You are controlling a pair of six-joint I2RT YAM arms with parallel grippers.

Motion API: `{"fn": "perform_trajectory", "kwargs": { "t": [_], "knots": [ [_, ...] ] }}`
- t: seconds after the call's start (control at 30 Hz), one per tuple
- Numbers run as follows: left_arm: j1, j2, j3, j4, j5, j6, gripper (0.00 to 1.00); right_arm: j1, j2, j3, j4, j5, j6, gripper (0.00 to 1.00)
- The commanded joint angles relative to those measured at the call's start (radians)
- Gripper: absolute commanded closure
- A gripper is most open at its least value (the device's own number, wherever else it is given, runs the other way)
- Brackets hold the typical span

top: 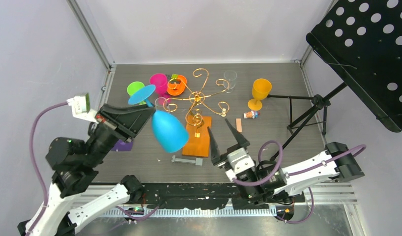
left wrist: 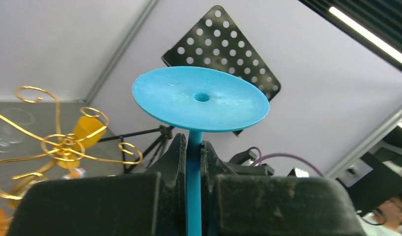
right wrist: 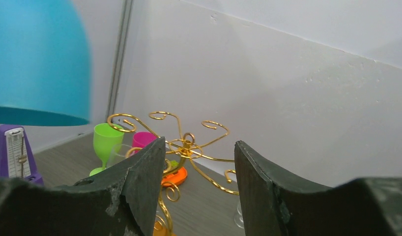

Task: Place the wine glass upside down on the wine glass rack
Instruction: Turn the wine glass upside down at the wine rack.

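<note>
Left gripper [left wrist: 193, 147] pinches wine glass [top: 169, 132] stem, bowl down, perhaps beside rack [top: 198, 140]; right gripper [top: 218, 125] spread.

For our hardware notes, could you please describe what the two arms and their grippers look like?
The left arm and right arm have white links with black joint housings, and a purple cable loops along each. The left gripper and right gripper carry matte black fingers that taper toward the tips, with scuffed, worn edges.
</note>
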State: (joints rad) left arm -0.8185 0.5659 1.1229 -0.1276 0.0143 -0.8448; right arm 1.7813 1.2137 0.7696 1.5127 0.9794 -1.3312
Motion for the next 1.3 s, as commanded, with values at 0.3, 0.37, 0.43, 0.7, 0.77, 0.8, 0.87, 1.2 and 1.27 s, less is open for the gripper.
{"fn": "perform_trajectory", "kwargs": {
  "t": [0.3,0.37,0.43,0.7,0.77,0.8,0.87,1.2,1.27],
  "knots": [
    [-0.004,-0.151,-0.068,-0.252,-0.091,0.398,1.0,-0.097,-0.163,0.284,-0.438,0.456,0.287,0.31],
    [-0.004,-0.146,-0.08,-0.257,-0.085,0.412,1.0,-0.145,-0.204,0.439,-1.052,0.384,0.774,0.28],
    [-0.004,-0.142,-0.089,-0.261,-0.075,0.424,1.0,-0.292,-0.217,0.621,-1.856,0.065,1.261,0.29],
    [-0.004,-0.15,-0.203,-0.201,-0.077,0.451,1.0,-0.612,-0.245,0.719,-2.066,-0.338,1.477,0.26],
    [-0.005,-0.143,-0.234,-0.181,-0.078,0.461,1.0,-0.623,-0.229,0.714,-2.088,-0.374,1.486,0.26],
    [-0.005,-0.141,-0.251,-0.159,-0.075,0.47,1.0,-0.626,-0.224,0.711,-2.094,-0.398,1.492,0.26],
    [-0.005,-0.145,-0.286,-0.114,-0.083,0.482,1.0,-0.633,-0.205,0.698,-2.107,-0.432,1.507,0.25],
    [-0.005,-0.144,-0.411,0.105,-0.119,0.533,1.0,-0.681,-0.145,0.706,-2.156,-0.533,1.589,0.25],
    [-0.005,-0.133,-0.432,0.152,-0.123,0.545,1.0,-0.69,-0.138,0.702,-2.16,-0.54,1.603,0.25]
  ]
}}
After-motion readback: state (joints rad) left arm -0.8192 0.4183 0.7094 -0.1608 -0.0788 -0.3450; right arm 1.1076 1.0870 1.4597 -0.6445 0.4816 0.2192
